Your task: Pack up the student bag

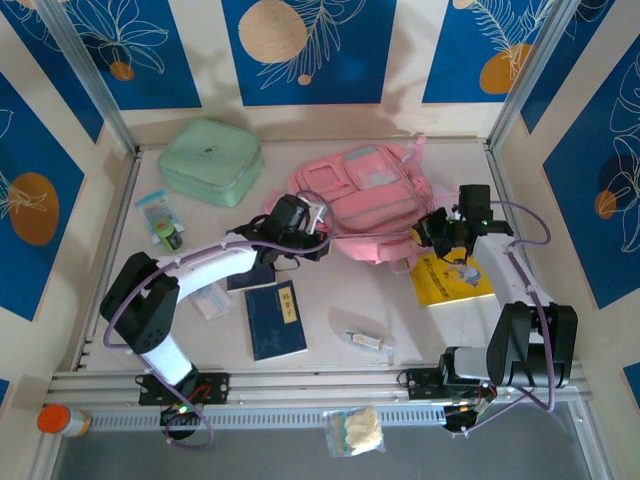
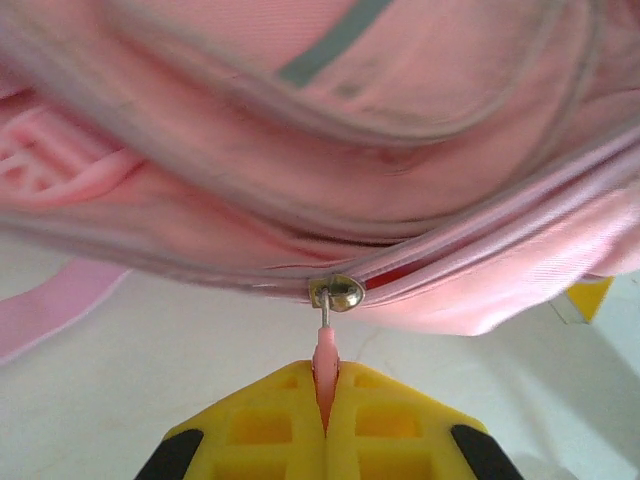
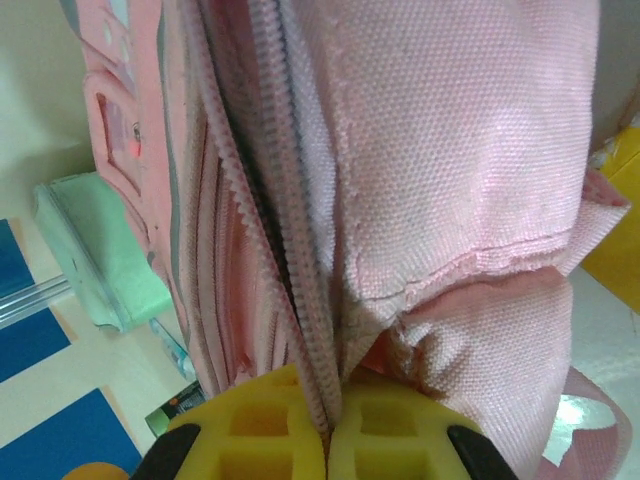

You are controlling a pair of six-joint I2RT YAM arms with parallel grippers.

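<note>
We find the student bag [image 1: 365, 195] lying at the back-centre of the worktop [image 1: 330, 300], between the two arms. A mint-green case [image 1: 210, 160] sits close by to its left and a yellow book [image 1: 452, 280] just beside its near right corner. The left fingers [image 2: 265, 425] are clenched on the pink pull tab [image 2: 325, 360] of a zip, whose metal slider [image 2: 337, 293] sits on the bag's near edge. The right fingers [image 3: 265, 425] are clamped on the zip tape [image 3: 305, 300] and a fold of pink fabric at the bag's right side. We judge the step in hand to be opening the main compartment, with one arm drawing the slider and the other anchoring the bag. How far the zip already stands open we cannot tell. For a sound result, the pull should follow the line of the teeth, low and along the bag's edge, not straight away from it. Only the end of the thin tab is pinched, so a sideways tug could slip it free. The right hold should resist the direction of travel so the fabric stays taut and the soft bag does not slide or bunch. The fabric crumpled near the right fingers is a likely snag point. A blue book [image 1: 275, 320] on the worktop awaits packing.
</note>
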